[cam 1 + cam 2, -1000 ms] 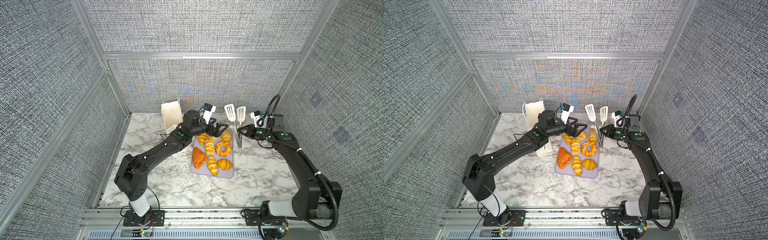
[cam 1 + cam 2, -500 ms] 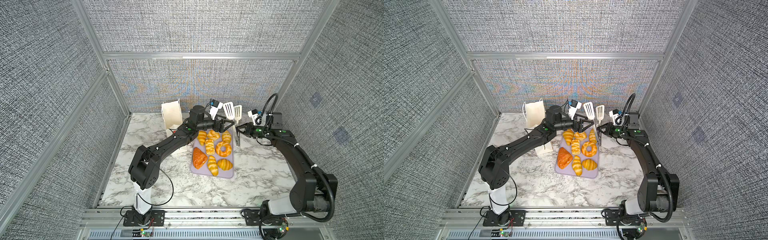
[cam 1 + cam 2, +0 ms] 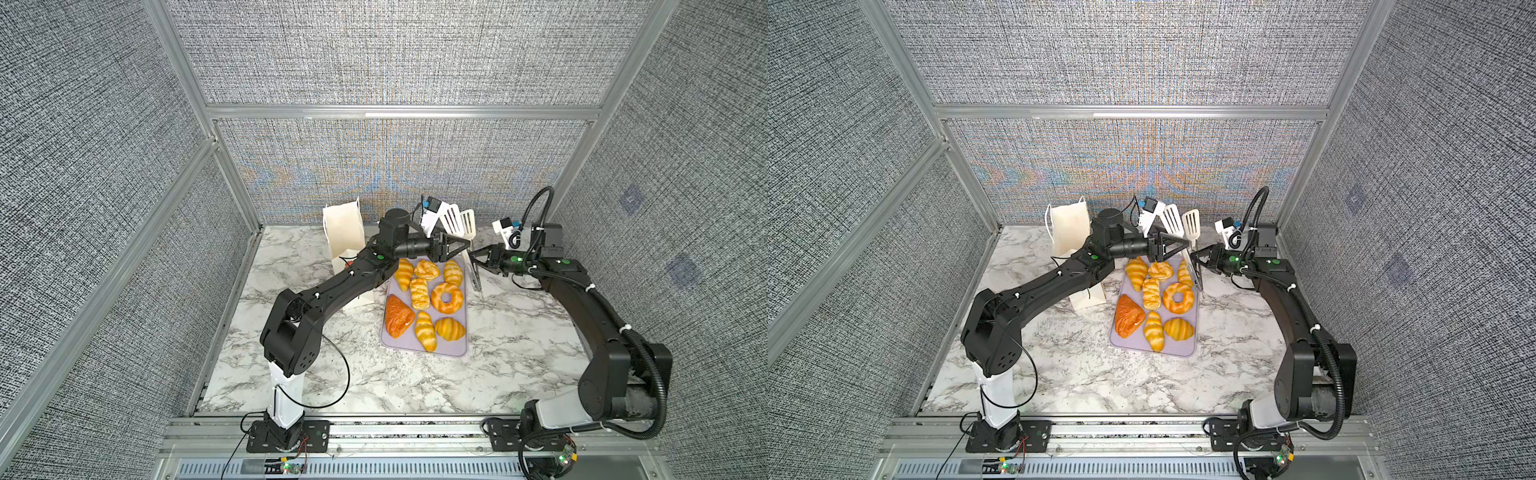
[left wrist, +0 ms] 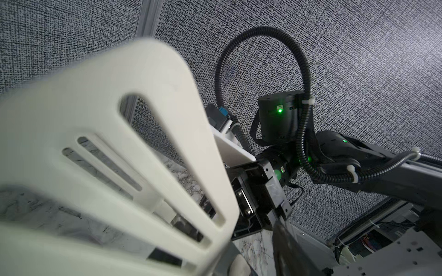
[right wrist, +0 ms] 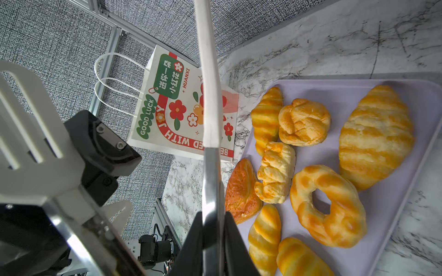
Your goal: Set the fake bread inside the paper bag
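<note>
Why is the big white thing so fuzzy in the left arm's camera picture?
Left wrist view: the white slotted tongs head sits very close to the lens, so it blurs; the right arm behind is sharp. Right wrist view: the fake bread looks crisp.

Eight pieces of fake bread [image 3: 453,272] are lying on one lilac tray [image 3: 456,348]: four ridged croissants [image 3: 425,331], one knotted bun [image 3: 427,269], one braided loaf [image 3: 419,293], one ring [image 3: 447,297], one darker triangle [image 3: 398,321]. One paper bag [image 3: 343,232] is standing far left of it; one pair of white slotted tongs is sticking up at its far right.
</note>
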Action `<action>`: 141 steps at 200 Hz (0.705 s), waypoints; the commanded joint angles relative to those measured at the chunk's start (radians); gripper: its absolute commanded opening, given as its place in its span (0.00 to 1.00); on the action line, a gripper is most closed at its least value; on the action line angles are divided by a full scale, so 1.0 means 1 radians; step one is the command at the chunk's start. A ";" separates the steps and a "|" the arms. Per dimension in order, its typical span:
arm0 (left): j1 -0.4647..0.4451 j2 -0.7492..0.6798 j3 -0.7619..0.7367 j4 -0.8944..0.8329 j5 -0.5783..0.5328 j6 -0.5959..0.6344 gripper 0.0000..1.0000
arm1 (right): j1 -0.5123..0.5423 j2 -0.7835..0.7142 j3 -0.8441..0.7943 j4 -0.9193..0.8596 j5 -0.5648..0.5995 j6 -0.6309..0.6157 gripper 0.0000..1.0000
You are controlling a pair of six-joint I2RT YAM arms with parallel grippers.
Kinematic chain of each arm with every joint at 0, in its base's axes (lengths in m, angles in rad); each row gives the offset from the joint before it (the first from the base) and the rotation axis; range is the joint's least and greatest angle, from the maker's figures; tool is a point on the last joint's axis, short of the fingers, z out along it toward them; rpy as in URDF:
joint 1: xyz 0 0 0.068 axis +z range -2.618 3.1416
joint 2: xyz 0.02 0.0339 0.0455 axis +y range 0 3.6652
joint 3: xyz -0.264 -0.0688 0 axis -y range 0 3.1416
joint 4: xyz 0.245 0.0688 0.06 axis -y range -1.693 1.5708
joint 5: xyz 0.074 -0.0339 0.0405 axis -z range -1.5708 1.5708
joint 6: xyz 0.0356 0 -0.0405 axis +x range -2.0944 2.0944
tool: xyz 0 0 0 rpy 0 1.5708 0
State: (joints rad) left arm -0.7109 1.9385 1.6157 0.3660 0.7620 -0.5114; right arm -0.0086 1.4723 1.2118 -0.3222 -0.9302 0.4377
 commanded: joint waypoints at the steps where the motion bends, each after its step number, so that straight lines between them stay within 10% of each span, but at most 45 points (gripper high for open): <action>1: -0.001 0.006 0.004 0.040 0.031 -0.015 0.56 | 0.001 -0.004 -0.004 0.062 -0.045 0.027 0.17; 141: -0.001 0.009 -0.002 0.127 0.057 -0.058 0.17 | -0.004 -0.033 -0.073 0.161 -0.061 0.102 0.18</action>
State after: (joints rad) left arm -0.7113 1.9427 1.6135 0.4084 0.8036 -0.5568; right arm -0.0101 1.4544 1.1549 -0.2089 -0.9836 0.5243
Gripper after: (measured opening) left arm 0.189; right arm 0.174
